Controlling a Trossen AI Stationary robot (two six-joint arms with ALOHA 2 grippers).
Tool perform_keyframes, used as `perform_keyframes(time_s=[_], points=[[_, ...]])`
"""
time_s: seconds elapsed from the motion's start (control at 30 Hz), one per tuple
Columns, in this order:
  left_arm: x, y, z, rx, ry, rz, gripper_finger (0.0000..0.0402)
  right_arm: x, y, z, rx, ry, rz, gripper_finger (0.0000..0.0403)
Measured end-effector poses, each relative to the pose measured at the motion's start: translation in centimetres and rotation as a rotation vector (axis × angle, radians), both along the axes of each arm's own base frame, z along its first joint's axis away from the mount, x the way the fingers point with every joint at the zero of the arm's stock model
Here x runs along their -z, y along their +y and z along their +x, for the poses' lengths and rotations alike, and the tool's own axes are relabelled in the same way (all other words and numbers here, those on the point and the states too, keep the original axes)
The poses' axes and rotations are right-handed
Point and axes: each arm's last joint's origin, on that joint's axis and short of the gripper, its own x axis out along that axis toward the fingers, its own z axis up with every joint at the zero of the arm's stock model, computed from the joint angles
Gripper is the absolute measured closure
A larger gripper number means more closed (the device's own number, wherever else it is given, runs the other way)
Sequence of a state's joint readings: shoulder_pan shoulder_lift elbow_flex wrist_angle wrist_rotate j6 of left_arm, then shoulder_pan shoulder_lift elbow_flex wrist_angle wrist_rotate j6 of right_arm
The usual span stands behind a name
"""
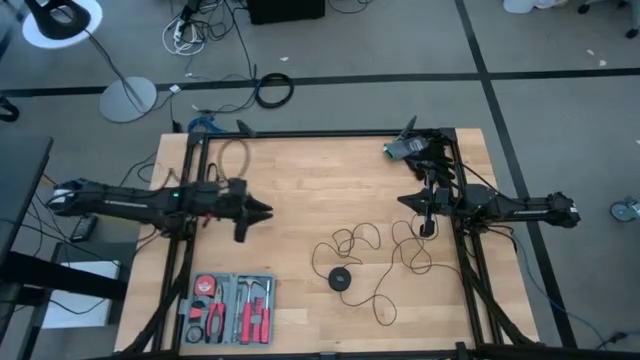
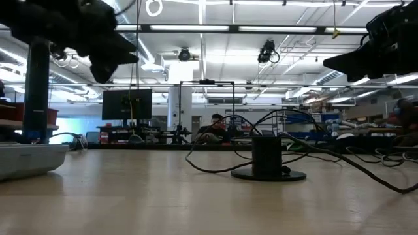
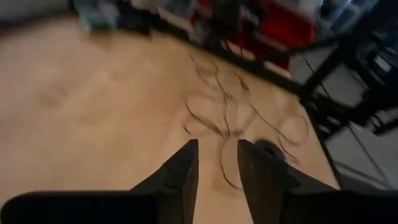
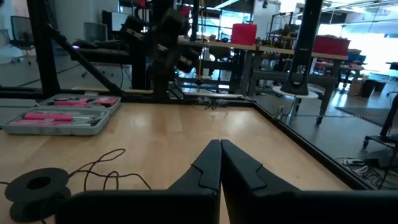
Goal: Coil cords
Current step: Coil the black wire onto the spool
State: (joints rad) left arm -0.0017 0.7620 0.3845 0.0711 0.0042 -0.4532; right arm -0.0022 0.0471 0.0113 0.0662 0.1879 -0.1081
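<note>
Fingers of the left gripper point(image 3: 214, 158) stand slightly apart above the table, the cords point(image 3: 233, 115) ahead, untouched.

The right gripper point(image 4: 220, 163) hangs over the wooden table point(image 4: 186, 134) with its two dark fingers pressed together, holding nothing. The black cord point(image 4: 102, 171) lies in loose loops on the wood, running to a round black puck point(image 4: 38, 185), and a grey tool case point(image 4: 62, 112) with pink-handled tools sits near the table's left edge. Beyond that, the left arm point(image 4: 155, 43) reaches in above the table's black frame, and red bins point(image 4: 245, 32) stand on benches in the room behind.
</note>
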Motion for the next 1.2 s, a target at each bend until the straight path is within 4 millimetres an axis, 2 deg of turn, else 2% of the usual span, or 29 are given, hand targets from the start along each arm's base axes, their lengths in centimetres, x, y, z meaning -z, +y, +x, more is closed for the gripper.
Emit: perform_keyframes(time_s=[0.23, 0.5, 0.63, 0.9, 1.2], points=[[0.3, -1.3, 5.5, 0.106, 0.1, -0.105, 0.0287, 0.0, 0.0, 0.0, 0.0, 0.0, 0.0, 0.0394], [0.2, -4.2, 11.5, 0.201, 0.193, -0.125, 0.0287, 0.0, 0.0, 0.0, 0.0, 0.001, 0.0, 0.0394], [0.3, -5.4, 13.9, 0.22, 0.227, -0.124, 0.0287, 0.0, 0.0, 0.0, 0.0, -0.002, 0.0, 0.0394], [3.0, -6.6, 17.9, 0.2, 0.331, -0.224, 0.0287, -0.1, 0.0, 0.0, 0.0, -0.009, 0.0, 0.0394], [6.2, -8.0, 21.2, 0.208, 0.421, -0.302, 0.0287, -0.1, 0.0, 0.0, 0.0, -0.008, 0.0, 0.0394]])
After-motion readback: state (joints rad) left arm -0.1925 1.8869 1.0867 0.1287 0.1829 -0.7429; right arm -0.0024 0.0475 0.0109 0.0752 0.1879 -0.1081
